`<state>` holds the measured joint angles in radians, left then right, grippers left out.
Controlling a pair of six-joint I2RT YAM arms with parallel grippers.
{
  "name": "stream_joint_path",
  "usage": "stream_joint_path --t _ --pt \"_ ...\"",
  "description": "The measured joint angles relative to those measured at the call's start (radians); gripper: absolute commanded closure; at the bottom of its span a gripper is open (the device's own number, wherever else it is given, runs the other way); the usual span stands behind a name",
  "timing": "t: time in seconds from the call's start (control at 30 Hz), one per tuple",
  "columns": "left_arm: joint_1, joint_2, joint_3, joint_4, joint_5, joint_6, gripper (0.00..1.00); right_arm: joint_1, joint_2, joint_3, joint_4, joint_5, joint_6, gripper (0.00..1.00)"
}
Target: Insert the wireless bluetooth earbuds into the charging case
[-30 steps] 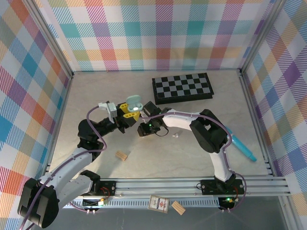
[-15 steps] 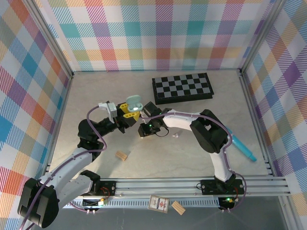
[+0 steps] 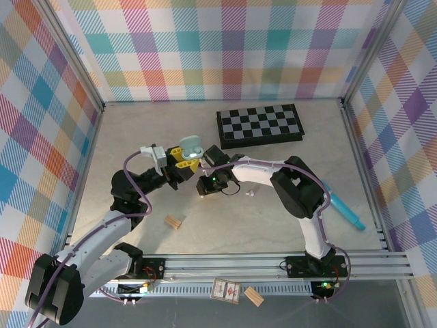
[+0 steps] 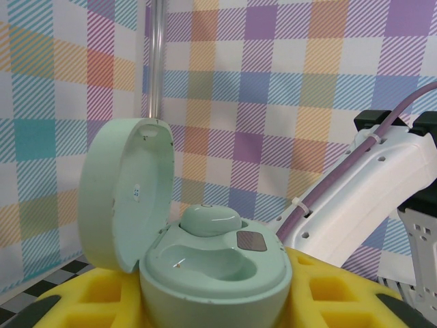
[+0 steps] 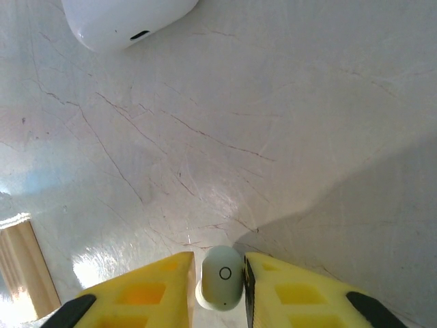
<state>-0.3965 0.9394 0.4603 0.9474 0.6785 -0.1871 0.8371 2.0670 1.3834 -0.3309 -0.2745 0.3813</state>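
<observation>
— Where's the bud you're working?
— I have the pale green earbud [image 5: 222,287] at the bottom centre of the right wrist view. It's pinched between the two yellow fingers [image 5: 147,294] of the right gripper [image 5: 218,265], which are drawn in until only the bud's width parts them. I cannot tell whether it touches the table [image 5: 307,102] under it.

— And the case?
— The charging case [image 4: 215,270] sits low in the left wrist view with its lid [image 4: 126,198] swung up to the left. It's clamped between the yellow pads [image 4: 341,301] of the left gripper [image 3: 181,156]. A seated green bud [image 4: 208,220] fills the far socket, and the hollow in front of it is open. From above, the case is left of centre, just beside the right wrist, with the two grippers close together.

— Room to move?
— Above the right fingers I see bare table. A white rounded shell [image 5: 126,20] is at the top left edge and a wooden block [image 5: 27,266] at the lower left edge, both apart from the bud. In the overhead frame a white earbud [image 3: 250,193] lies just right of the right gripper. The chessboard [image 3: 259,125] is up and to the right, well apart, and a blue stick [image 3: 345,208] lies by the right wall.
</observation>
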Motion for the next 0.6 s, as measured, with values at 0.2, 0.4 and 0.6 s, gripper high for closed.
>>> stream_joint_path --t 0.2,0.4,0.6 --pt "0.0 0.0 0.0 0.0 0.0 0.0 0.73 0.0 0.01 0.0 0.001 -0.006 0.0 0.77" --pt "0.0 0.0 0.0 -0.003 0.0 0.0 0.73 0.0 0.011 0.0 0.002 -0.011 -0.005 0.81" --pt "0.0 0.003 0.0 -0.003 0.0 0.0 0.73 0.0 -0.003 -0.008 0.0 0.016 -0.008 0.81"
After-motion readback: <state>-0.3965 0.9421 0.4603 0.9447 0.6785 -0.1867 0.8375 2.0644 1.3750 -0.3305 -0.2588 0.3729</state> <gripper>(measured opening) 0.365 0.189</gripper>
